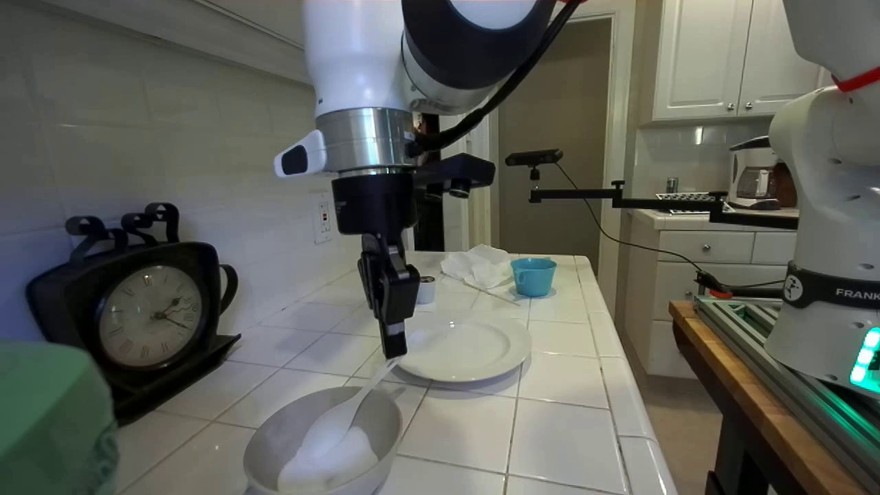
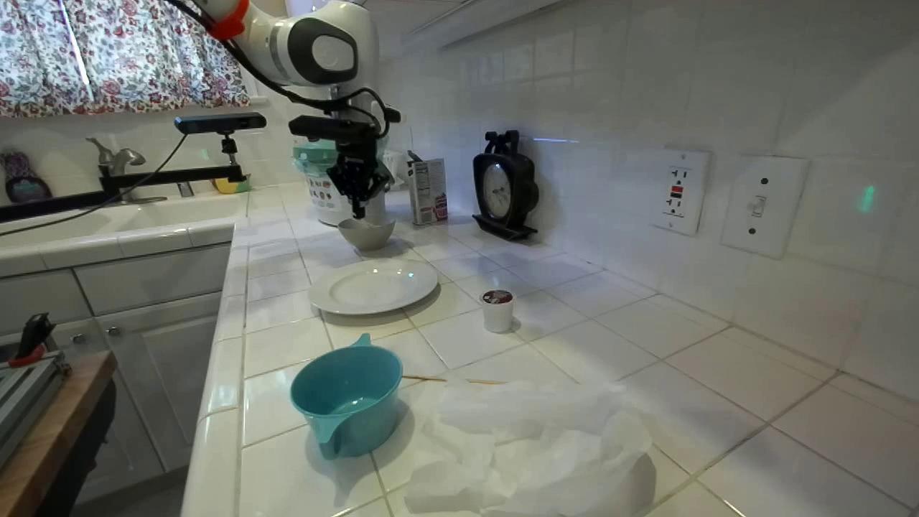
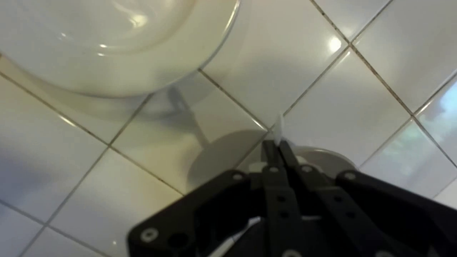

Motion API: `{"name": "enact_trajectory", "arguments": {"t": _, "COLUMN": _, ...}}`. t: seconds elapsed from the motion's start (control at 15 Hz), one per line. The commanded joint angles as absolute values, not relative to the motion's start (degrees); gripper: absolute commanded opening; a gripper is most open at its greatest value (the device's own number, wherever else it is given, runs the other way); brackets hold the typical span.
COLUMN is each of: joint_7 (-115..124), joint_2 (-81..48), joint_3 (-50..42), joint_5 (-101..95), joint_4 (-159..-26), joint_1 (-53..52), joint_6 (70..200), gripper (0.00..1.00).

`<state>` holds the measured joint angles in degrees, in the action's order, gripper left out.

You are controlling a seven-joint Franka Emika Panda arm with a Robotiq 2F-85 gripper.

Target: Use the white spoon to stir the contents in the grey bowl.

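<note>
End effector (image 1: 394, 348) is pinching the white spoon (image 1: 347, 412) rn, but afaict only near the very end of the handle, so imo it could pivot or slip once I push sideways. Spoon head leans into the contents (image 1: 342, 467) inside the grey bowl (image 1: 277, 433); can't tell if it touches bottom. Too fast a sweep prob flings stuff over the rim. Nothing I can see braces the bowl on the bench (image 1: 457, 426), so shoving its wall might skid it into the nearby plate (image 1: 467, 344).
</note>
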<state>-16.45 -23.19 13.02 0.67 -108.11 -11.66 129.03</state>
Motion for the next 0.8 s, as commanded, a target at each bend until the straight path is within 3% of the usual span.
{"name": "enact_trajectory", "arguments": {"t": 0.0, "joint_7": -18.12, "joint_2": -21.84, "joint_3": 14.65, "joint_5": 7.74, "joint_4": -109.24, "joint_1": -8.37, "joint_6": 127.61, "gripper": 0.01}}
{"name": "enact_trajectory", "arguments": {"t": 0.73, "joint_7": -20.19, "joint_2": -21.86, "joint_3": 15.55, "joint_5": 18.19, "joint_4": -109.19, "joint_1": -6.34, "joint_6": 124.58, "gripper": 0.01}}
